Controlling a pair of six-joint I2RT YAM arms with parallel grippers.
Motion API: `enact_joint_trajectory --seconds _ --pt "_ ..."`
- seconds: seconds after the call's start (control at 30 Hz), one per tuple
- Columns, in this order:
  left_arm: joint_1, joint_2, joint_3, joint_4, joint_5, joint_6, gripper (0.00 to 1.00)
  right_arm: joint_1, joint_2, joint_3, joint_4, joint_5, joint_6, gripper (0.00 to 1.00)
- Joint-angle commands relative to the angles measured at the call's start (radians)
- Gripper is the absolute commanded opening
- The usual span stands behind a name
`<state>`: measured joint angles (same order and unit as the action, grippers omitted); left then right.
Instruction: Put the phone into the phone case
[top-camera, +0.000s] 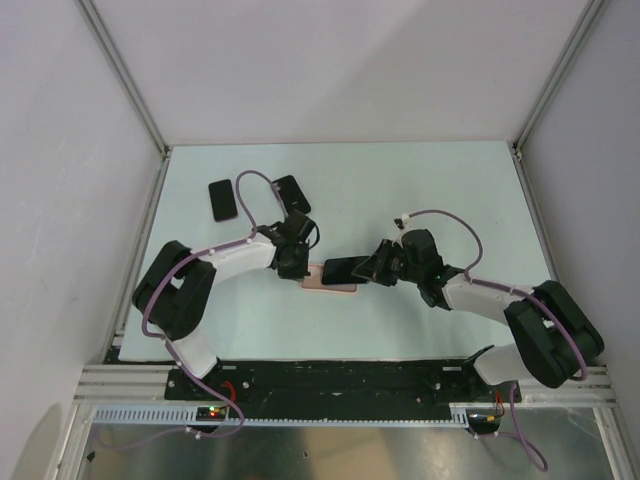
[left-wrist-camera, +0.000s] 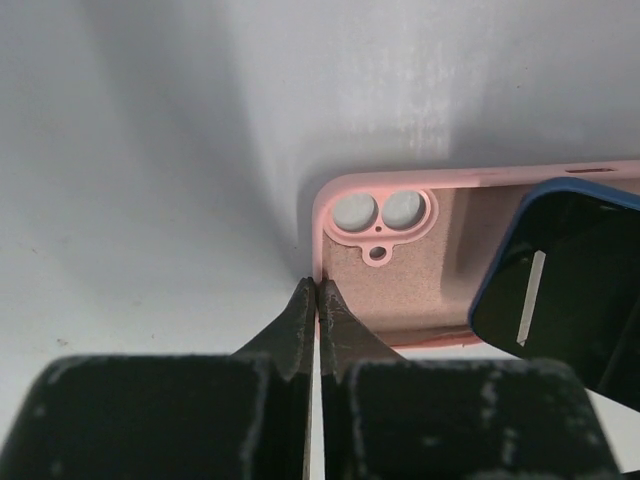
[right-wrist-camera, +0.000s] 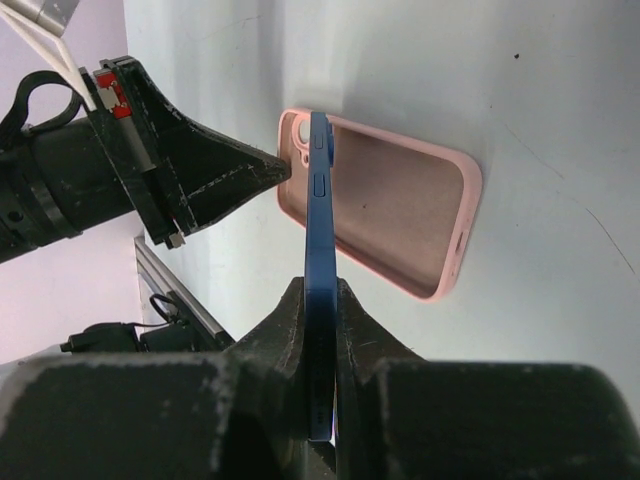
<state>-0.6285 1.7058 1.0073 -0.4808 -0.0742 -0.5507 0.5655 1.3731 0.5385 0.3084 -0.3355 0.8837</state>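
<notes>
Left gripper (left-wrist-camera: 317, 305) pinched shut on the case (left-wrist-camera: 410, 270) rim, right gripper (right-wrist-camera: 321, 300) clamped across the phone (right-wrist-camera: 319, 200), tips facing each other.

**Case hemmed in at both ends; far and right table lying open**

The left gripper (left-wrist-camera: 316, 290) is pinching the camera-hole end wall of the pink silicone phone case (right-wrist-camera: 400, 210), blocking approach from that end. The blue-edged phone with a black screen (left-wrist-camera: 570, 280) is hanging tilted over the case's hollow, clamped in the right gripper (right-wrist-camera: 320, 288), whose arm is closing off the right side. Only the hollow beside the camera holes is showing uncovered. One black flat rectangle (top-camera: 222, 200) and a second black rectangle (top-camera: 291, 188) are lying on the pale table (top-camera: 420, 190) just beyond the left arm, narrowing passage there. The table's far middle and right are offering open room up to the white back wall (top-camera: 330, 70).
</notes>
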Motion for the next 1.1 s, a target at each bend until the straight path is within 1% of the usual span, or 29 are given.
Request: enact_joint_trajectory --seconds 0.0,0.33,0.63,1.07 --pt "-0.018 -0.036 -0.013 0.021 -0.004 -0.029 0.00 0.013 0.051 0.059 0.141 -0.028 0.022 0.00" --pt "-0.029 -0.023 -0.024 0.046 -0.004 -0.091 0.00 0.044 0.205 0.060 0.232 -0.072 0.133 0.00" --pt "-0.047 -0.021 -0.021 0.076 -0.006 -0.120 0.00 0.054 0.325 0.060 0.253 -0.099 0.214 0.00" --pt "-0.062 -0.005 -0.007 0.094 0.007 -0.116 0.00 0.065 0.411 0.069 0.271 -0.102 0.199 0.00"
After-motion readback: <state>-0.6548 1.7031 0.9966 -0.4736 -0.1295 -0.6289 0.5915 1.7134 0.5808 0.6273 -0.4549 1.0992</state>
